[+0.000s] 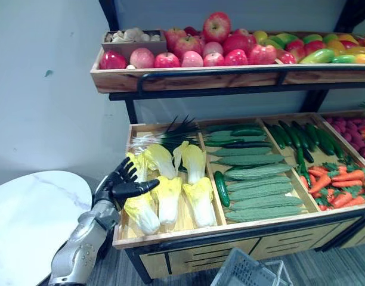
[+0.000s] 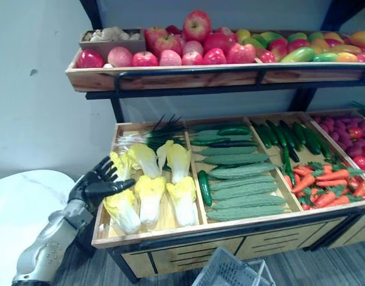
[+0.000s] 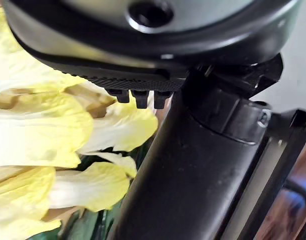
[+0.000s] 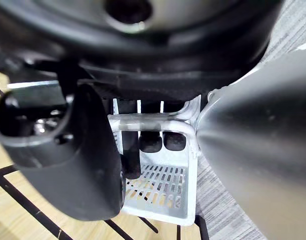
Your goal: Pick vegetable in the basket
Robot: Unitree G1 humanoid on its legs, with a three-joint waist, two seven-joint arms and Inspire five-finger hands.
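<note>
**Head views (left and right eye).** My left hand [image 1: 124,186] hovers at the near left corner of the lower shelf's first bin [image 1: 170,235]. Its fingers are straight and spread with the thumb out, and it holds nothing.

- I count six yellow cabbages [image 1: 169,199] in this bin, in two rows of three.
- The near row starts just under my thumb. The far row starts just past my fingertips.
- I cannot tell whether the hand touches any cabbage.
- One bunch of spring onions [image 1: 167,136] lies beyond the far row.
- One smooth dark cucumber [image 1: 221,189] lies in the next bin, past the cabbages on my thumb side. The rough green gourds [image 1: 254,173] beside it are stacked, and I cannot count them.
- One white table [image 1: 33,214] sits behind my wrist.
- One basket [image 1: 248,271] hangs above the floor in front of the shelf, well apart from this hand.

**Left wrist view.** My fingertips [image 3: 135,96] and thumb [image 3: 178,185] stand apart with nothing between them. The cabbages lie just past the fingertips. The heads overlap here, so I take no count from this view.

**Right wrist view.** My right hand [image 4: 73,165] has its fingers [image 4: 153,142] hooked round the basket's one wire handle [image 4: 158,124]. The basket's slotted bottom shows just beyond the fingers, with no vegetable on the part I can see.
</note>
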